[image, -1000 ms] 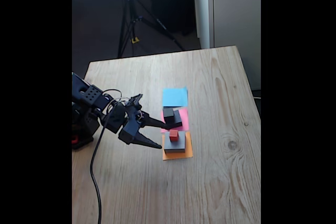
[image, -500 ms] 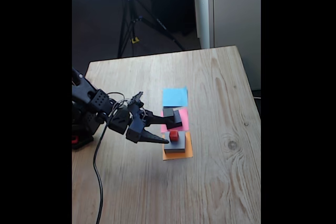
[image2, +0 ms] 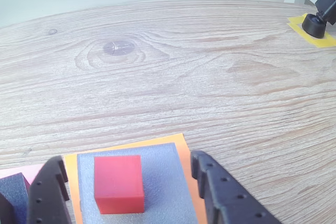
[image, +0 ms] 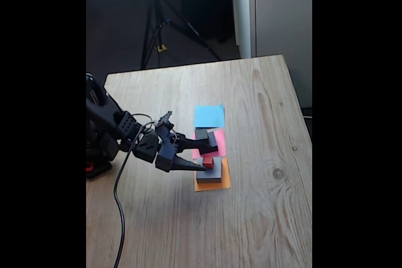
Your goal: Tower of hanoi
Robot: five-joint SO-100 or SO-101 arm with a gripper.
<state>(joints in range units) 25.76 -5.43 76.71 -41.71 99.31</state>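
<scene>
Gripper (image2: 128, 192) fingers spread, one on each side of the red cube (image2: 118, 183), not touching it. Red cube sits on the wide grey block (image2: 163, 182), which lies on the orange paper (image: 212, 184). Small dark grey block (image: 201, 134) tops the black block (image: 210, 142) on pink paper (image: 219, 145). Blue paper (image: 208, 115) bare on the tabletop (image: 264, 218).

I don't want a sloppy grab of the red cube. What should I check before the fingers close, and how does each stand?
1. Gripper open: ok.
2. Red cube between the fingers: ok, one on each side in the wrist view.
3. Cube flat on the grey block: ok.
4. Fingers low enough on the cube: cannot tell.
5. Blue square bare for a drop: ok.
6. Black block out of the fingers' way: cannot tell.
</scene>
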